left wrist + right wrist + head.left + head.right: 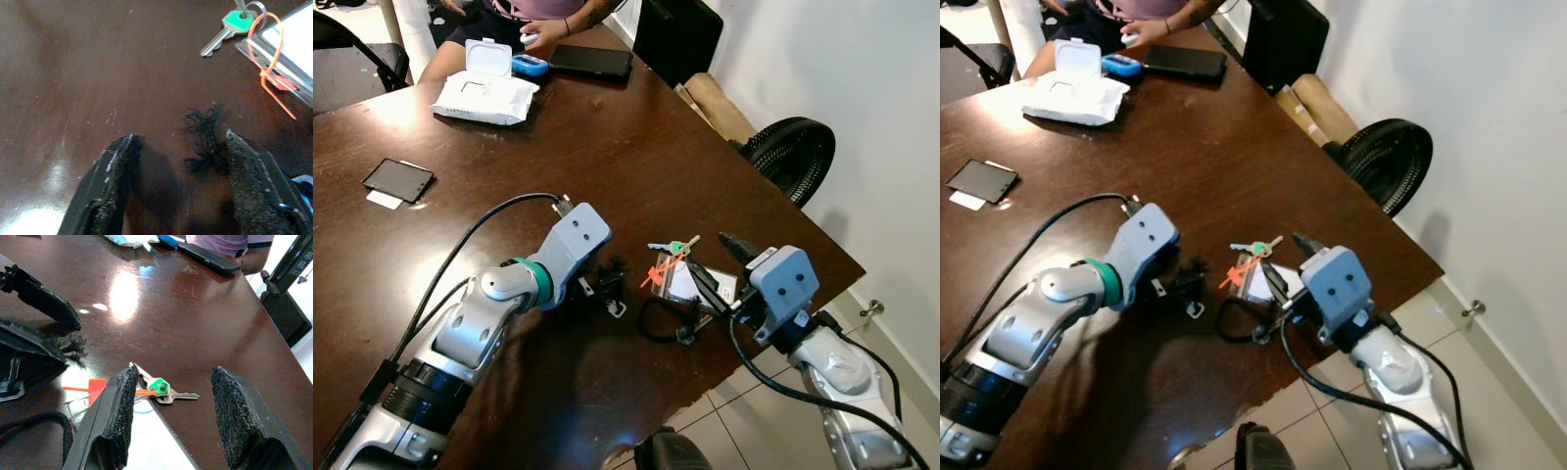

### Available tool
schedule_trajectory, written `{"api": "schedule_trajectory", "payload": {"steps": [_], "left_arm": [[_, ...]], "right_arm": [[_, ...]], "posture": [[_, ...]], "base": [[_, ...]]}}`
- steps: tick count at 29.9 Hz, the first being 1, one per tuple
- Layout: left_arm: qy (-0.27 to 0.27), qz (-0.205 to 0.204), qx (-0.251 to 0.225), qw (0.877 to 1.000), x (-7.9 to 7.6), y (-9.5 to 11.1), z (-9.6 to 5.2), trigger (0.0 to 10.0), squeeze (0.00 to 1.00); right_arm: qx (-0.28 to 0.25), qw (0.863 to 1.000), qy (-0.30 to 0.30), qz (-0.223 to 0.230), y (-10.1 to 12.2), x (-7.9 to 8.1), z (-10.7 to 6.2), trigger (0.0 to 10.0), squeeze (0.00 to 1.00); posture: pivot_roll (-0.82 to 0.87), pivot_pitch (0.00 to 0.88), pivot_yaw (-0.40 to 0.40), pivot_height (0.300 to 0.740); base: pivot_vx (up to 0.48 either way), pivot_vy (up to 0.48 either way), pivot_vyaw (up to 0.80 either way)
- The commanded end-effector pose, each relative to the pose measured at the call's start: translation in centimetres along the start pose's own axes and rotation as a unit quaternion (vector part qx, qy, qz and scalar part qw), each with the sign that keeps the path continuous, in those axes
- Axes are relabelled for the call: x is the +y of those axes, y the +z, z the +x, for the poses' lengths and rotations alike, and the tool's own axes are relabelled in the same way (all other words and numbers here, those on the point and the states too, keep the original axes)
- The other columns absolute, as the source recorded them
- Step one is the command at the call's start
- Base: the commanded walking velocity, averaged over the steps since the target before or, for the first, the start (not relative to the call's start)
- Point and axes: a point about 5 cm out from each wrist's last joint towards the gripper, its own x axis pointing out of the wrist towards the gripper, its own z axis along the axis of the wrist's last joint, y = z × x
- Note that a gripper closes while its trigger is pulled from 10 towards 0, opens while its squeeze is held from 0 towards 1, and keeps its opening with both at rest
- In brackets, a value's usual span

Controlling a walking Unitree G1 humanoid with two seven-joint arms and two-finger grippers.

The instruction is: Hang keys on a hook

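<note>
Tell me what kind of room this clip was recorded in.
Probably a home dining or work area: a dark wooden table with a wipes pack and phone, a seated person, a floor fan on tiles.

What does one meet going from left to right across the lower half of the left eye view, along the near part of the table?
Left arm → left gripper → orange tag → keys → clear badge holder → right gripper → right arm.
</note>
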Motion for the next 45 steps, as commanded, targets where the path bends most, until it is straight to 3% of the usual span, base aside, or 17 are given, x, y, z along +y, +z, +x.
{"api": "schedule_trajectory", "payload": {"steps": [1, 2, 3, 24, 26, 29, 30, 31, 32, 33, 35, 41, 45], "left_arm": [[-0.01, -0.019, 0.036, 0.999, -0.3, -1.8, 0.0, 4.9, 0.0], [-0.011, -0.024, 0.036, 0.999, -0.3, -1.9, -0.1, 1.2, 0.0], [-0.011, -0.027, 0.036, 0.999, -0.2, -2.0, -0.2, 0.0, 0.0], [-0.003, -0.051, 0.021, 0.998, 0.2, -1.9, -0.5, 0.0, 0.0], [0.015, -0.048, -0.006, 0.999, 0.6, -0.8, -0.7, 0.0, 0.0], [0.087, -0.016, -0.132, 0.987, 1.9, 4.7, -2.3, 0.0, 0.0], [0.087, -0.016, -0.132, 0.987, 1.9, 4.7, -2.3, 0.0, 0.0], [0.103, -0.003, -0.163, 0.981, 2.0, 6.1, -3.1, 6.7, 0.0], [0.103, -0.003, -0.163, 0.981, 2.0, 6.1, -3.1, 6.7, 0.0], [0.105, 0.001, -0.187, 0.977, 1.9, 7.3, -3.9, 10.0, 0.0], [0.085, 0.008, -0.211, 0.974, 1.1, 8.2, -5.4, 10.0, 0.0], [0.065, 0.008, -0.209, 0.976, 0.4, 8.1, -6.0, 10.0, 0.0], [0.057, -0.013, -0.189, 0.98, -0.4, 7.1, -5.8, 10.0, 0.0]], "right_arm": [[0.004, 1.0, 0.0, 0.005, -0.1, 0.3, -0.3, 10.0, 0.0], [0.005, 1.0, -0.001, 0.005, -0.1, 0.3, -0.3, 10.0, 0.0], [0.005, 1.0, -0.001, 0.005, -0.1, 0.3, -0.3, 10.0, 0.0], [0.002, 1.0, -0.003, 0.005, 0.0, 0.2, -0.1, 10.0, 0.0], [0.001, 1.0, -0.004, 0.005, 0.0, 0.2, -0.1, 10.0, 0.0], [-0.013, 1.0, -0.011, 0.007, 0.5, 0.2, 0.5, 10.0, 0.0], [-0.013, 1.0, -0.011, 0.007, 0.5, 0.2, 0.5, 10.0, 0.0], [-0.021, 1.0, -0.016, 0.008, 0.8, 0.2, 0.7, 10.0, 0.0], [-0.021, 1.0, -0.016, 0.008, 0.8, 0.2, 0.7, 10.0, 0.0], [-0.03, 0.999, -0.022, 0.008, 1.2, 0.1, 1.0, 10.0, 0.0], [-0.041, 0.999, -0.028, 0.008, 1.7, 0.0, 1.4, 10.0, 0.0], [-0.039, 0.999, -0.022, 0.007, 1.6, 0.0, 1.6, 10.0, 0.0], [0.013, 0.997, 0.064, 0.029, -0.2, 1.8, 1.2, 10.0, 0.0]], "posture": [[-0.08, 0.208, 0.089, 0.74], [-0.07, 0.209, 0.089, 0.74], [-0.07, 0.211, 0.089, 0.74], [-0.07, 0.208, 0.088, 0.74], [-0.07, 0.207, 0.088, 0.74], [-0.06, 0.203, 0.09, 0.74], [-0.06, 0.203, 0.09, 0.74], [-0.06, 0.202, 0.09, 0.74], [-0.06, 0.202, 0.09, 0.74], [-0.05, 0.2, 0.091, 0.74], [-0.05, 0.199, 0.092, 0.74], [-0.04, 0.193, 0.09, 0.74], [-0.04, 0.18, 0.083, 0.74]], "base": [[0.0, 0.0, 0.0], [0.0, 0.0, 0.0], [0.0, 0.0, 0.0], [0.0, 0.0, 0.0], [0.0, 0.0, 0.0], [0.0, 0.0, 0.0], [0.0, 0.0, 0.0], [0.0, 0.0, 0.0], [0.0, 0.0, 0.0], [0.0, 0.0, 0.0], [0.0, 0.0, 0.0], [0.0, 0.0, 0.0], [0.0, 0.0, 0.0]]}}
